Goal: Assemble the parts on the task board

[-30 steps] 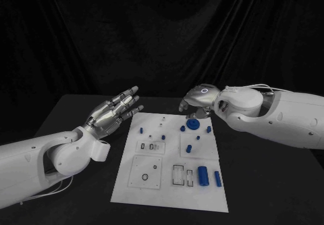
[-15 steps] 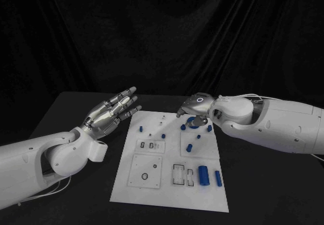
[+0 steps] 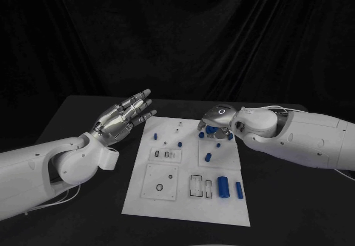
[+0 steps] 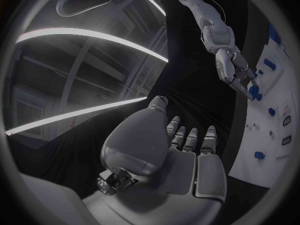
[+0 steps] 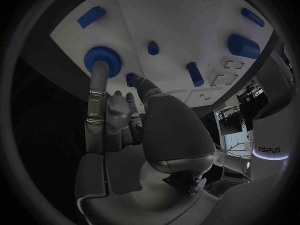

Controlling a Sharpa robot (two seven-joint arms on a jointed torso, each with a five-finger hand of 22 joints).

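The white task board [image 3: 185, 205] lies mid-table. A blue gear [image 5: 102, 61] sits near the board's far right edge. My right hand [image 3: 216, 123] is down over it, hiding most of it in the head view. One fingertip [image 5: 98, 79] touches the gear's rim, with the thumb close beside a small blue peg [image 5: 153, 47]. Whether the gear is gripped cannot be told. The left wrist view shows this hand [image 4: 232, 70] over the gear [image 4: 253, 90]. My left hand [image 3: 122, 117] hangs open above the table left of the board, fingers spread, holding nothing.
Two blue cylinders [image 3: 222, 187] [image 3: 238, 189] lie at the board's near right beside rectangular slots. A short cylinder [image 3: 209, 157] lies mid-right, and small pegs [image 3: 155, 136] [image 3: 182, 144] stand at the far left. Black table surrounds the board [image 5: 187, 15].
My right hand has come down and forward onto the blue gear, which stood uncovered a second ago. The left hand has stayed raised and open.
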